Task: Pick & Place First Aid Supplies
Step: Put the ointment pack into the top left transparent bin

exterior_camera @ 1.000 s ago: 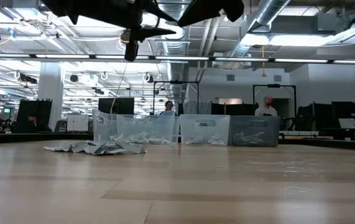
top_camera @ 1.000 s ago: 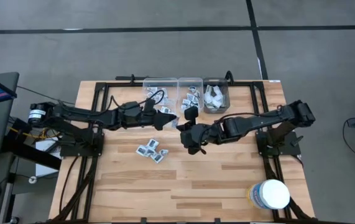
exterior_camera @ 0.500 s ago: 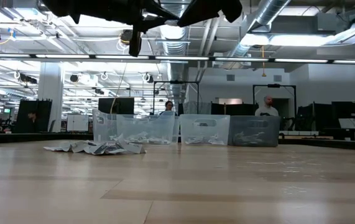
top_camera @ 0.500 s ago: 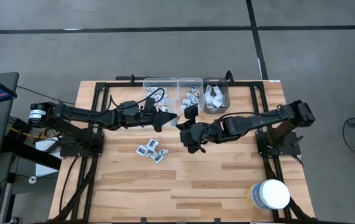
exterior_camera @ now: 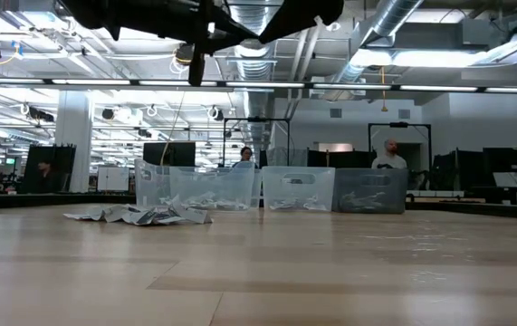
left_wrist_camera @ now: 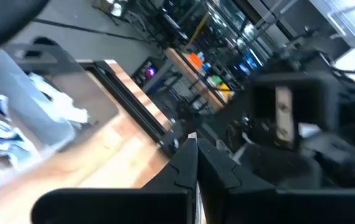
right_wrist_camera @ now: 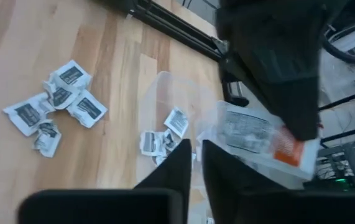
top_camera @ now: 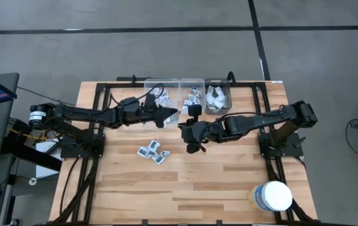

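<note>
My left gripper hovers at the near side of the left clear bin, shut on one pale packet with grey print and an orange end. In its own wrist view the left gripper shows only a thin white edge between the fingers. A small heap of square packets lies flat on the wood, and this heap also shows in the right wrist view. My right gripper hangs above the table just right of the heap, and the right gripper is shut and holds nothing. My left gripper pinches the packet between its two fingers at the orange-printed end. The packet is lifted clear and sticks out from the fingertips over the bin.
Two clear bins and a dark grey one stand in a row at the far edge: left, middle and right, all holding packets. A big white tub stands at the near right corner. Black frame rails run along both table sides. People stand in the room behind.
My left gripper has carried the packet a little toward the far edge, closer to the left bin. My right gripper has stayed almost in place. The heap on the table has not moved.
</note>
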Tool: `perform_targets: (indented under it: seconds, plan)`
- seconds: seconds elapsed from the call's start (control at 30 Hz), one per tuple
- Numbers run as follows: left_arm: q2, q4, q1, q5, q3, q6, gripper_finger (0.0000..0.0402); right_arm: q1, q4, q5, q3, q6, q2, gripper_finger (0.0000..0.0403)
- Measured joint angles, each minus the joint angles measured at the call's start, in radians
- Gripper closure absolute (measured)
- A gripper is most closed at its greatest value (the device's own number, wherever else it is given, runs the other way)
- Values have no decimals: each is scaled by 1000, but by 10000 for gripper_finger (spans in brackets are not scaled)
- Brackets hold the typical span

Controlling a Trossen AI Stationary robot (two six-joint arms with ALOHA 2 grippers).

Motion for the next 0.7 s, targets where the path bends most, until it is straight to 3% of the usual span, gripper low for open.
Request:
perform_targets:
  seconds: [0.2, 0.3, 0.47, 0.6, 0.7]
  plan:
    - [0, -1, 49, 2, 0, 9, 395, -11, -13, -16, 0, 3, 0, 304]
    - [0, 0, 85, -5, 0, 97, 396, -25, -46, -16, 0, 36, 0, 272]
    - [0, -3, 178, -46, 0, 381, 393, -54, -120, -20, 0, 172, 6, 238]
    - [0, -20, 267, -100, 0, 690, 394, -66, -176, -25, 0, 280, 12, 226]
    - [3, -63, 338, -162, 0, 822, 394, -67, -216, -49, 0, 334, 11, 223]
